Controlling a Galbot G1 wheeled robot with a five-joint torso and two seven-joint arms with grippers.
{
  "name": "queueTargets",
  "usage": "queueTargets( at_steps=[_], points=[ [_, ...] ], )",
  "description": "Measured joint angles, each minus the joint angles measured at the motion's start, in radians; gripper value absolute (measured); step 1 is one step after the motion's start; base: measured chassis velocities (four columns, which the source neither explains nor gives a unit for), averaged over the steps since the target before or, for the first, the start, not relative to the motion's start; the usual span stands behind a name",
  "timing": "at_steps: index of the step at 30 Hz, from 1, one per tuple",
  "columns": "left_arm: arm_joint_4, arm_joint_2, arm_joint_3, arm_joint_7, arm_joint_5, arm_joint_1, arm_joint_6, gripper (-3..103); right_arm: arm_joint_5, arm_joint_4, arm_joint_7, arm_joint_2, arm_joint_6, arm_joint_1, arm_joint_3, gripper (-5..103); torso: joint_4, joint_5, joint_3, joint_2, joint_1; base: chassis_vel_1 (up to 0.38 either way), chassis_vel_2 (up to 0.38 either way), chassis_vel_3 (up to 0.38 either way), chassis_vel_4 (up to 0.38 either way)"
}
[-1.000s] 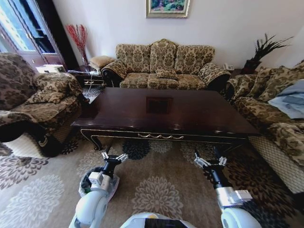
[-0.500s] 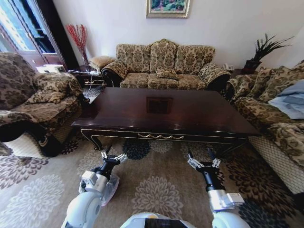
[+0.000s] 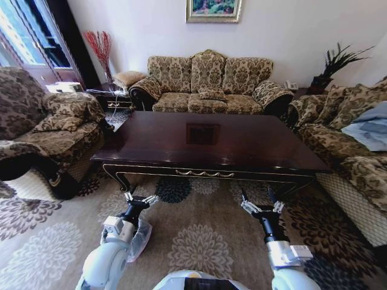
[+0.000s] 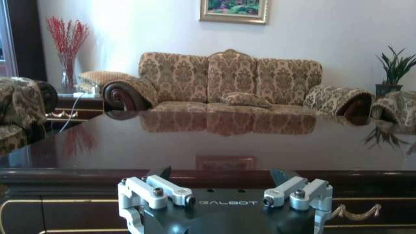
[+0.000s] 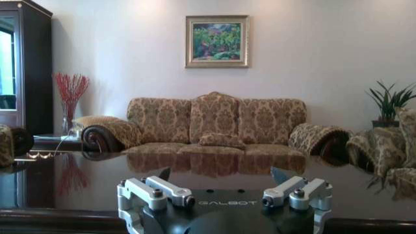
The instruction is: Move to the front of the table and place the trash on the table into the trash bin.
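the trash bin [image 3: 140, 237] was mostly hidden behind the left arm in the head view; only a patch of its whitish plastic liner showed on the patterned carpet [image 3: 199, 241], just beside the arm, and what lay inside could not be made out. the near legs of the table [image 3: 211, 142] were partly cut off by the two arms.

the table was a large rectangle of glossy dark brown wood with gold trim along its front edge, standing between the sofa [image 3: 208, 84] and the robot, its top mirroring the sofa and the picture [image 3: 213, 9] on the wall.

the left gripper [image 3: 138, 197] hung low before the table's front edge, above the bin, fingers spread wide and holding nothing. the right gripper [image 3: 261, 207] hovered over the carpet near the table's front right, fingers likewise wide apart and bare.

compared with half a second before, the left arm had shifted slightly, and the right gripper had barely changed place.
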Motion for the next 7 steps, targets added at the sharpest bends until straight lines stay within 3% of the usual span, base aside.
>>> queueTargets(
  at_steps=[7],
  points=[
    [0.001, 0.0, 0.0, 0.0, 0.0, 0.0, 0.0, 100, 0.0, 0.0, 0.0, 0.0, 0.0, 0.0, 0.0, 100, 0.0, 0.0, 0.0, 0.0, 0.0, 0.0, 0.0, 0.0, 0.0]
  ],
)
